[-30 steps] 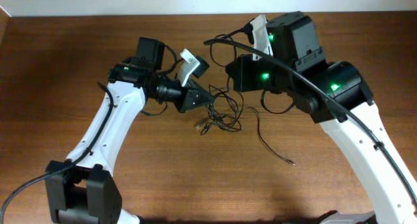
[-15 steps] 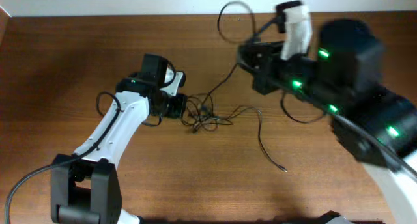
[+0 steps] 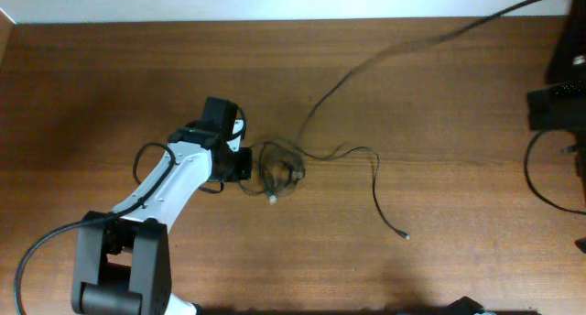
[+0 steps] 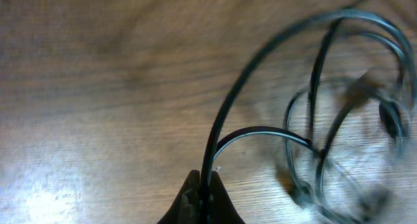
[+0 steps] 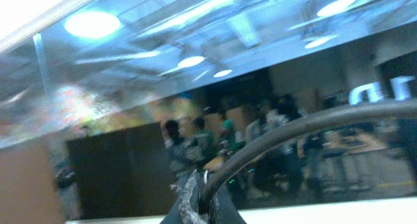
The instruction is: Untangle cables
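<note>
Indoors, most likely a robotics lab or an open-plan work hall. A white-and-black robot arm [image 3: 174, 182] works at a wood-grain counter [image 3: 439, 260] set against a plain white wall [image 3: 275, 2]. Beyond it, in the right wrist view, round ceiling lights [image 5: 91, 23] glow on a panelled ceiling [image 5: 247, 28] — and a blurred group of people [image 5: 215, 146] stands before a dark wall [image 5: 104, 165].

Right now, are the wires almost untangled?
Partly. One long cord is stretched away from the tangle, and a loose cord end runs out of it. The right gripper grips the long cord; the left gripper holds the tangle by its cords. Left to do: those small bunched loops.
</note>
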Controlling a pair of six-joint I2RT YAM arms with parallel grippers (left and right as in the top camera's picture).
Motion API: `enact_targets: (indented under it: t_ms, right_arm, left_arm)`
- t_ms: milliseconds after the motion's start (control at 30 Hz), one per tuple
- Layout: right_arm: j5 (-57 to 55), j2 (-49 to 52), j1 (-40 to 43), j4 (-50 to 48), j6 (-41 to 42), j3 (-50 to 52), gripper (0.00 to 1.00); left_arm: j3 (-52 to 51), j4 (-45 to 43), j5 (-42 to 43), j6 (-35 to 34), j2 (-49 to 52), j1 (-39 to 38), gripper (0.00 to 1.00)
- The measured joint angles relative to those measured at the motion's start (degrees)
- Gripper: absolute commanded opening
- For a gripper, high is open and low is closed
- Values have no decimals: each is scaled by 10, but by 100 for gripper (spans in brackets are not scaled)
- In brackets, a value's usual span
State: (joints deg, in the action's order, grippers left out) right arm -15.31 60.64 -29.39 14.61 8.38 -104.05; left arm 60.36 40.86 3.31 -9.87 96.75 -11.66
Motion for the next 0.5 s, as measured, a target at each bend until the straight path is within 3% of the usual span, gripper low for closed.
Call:
enact_targets:
  t_ms: [100,133,267,300,500]
  right_arm:
    - [-88,-1,0,-21,-52,0,4]
    - [-122,-1,0,-17,-66,0,4]
    - [-210,0,0,80,-87,-3,4]
    - [-227,2,0,111,-89,-5,4]
    - [-364,48,20,299,-59,-6,4]
  left_arm:
    - [-9,-7,-10,-5,0,0,6]
    - [-13,-9,-13,-6,0,0,15]
    - [-17,-15,-17,-12,0,0,65]
    - [-17,-16,-18,-15,0,0,99]
    - [-18,-23,-19,-17,0,0,99]
